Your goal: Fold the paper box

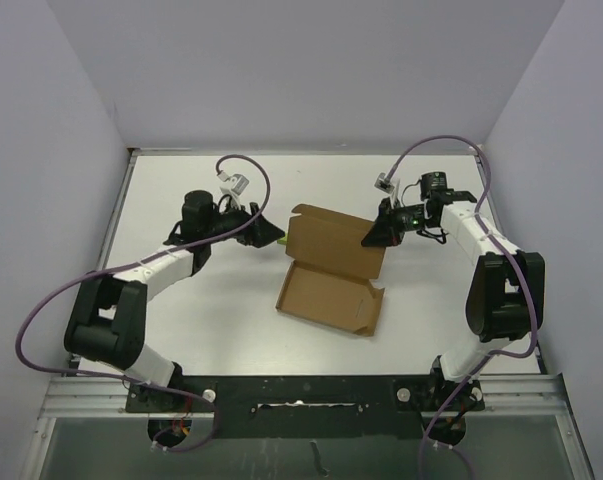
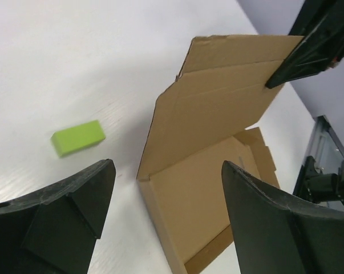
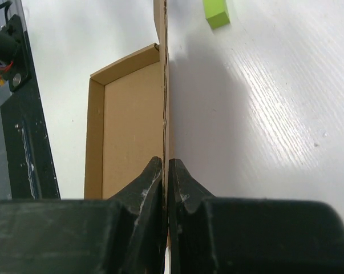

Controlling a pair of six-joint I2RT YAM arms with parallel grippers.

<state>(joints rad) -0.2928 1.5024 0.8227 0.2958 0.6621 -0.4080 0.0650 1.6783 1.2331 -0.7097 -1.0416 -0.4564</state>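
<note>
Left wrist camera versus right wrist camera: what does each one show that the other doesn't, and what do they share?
Only the left wrist view: the left gripper, its fingers wide apart and empty, the broad inner face of the raised flap of the paper box, and the right gripper pinching that flap's edge. Only the right wrist view: the flap edge-on, a thin line clamped between shut fingers. Both: the paper box, the green block lying beside it, and the white table.

The paper box [image 1: 326, 290] was seen in plain brown, the small block [image 2: 78, 137] in yellow-green, the table [image 1: 211, 320] in white.
</note>
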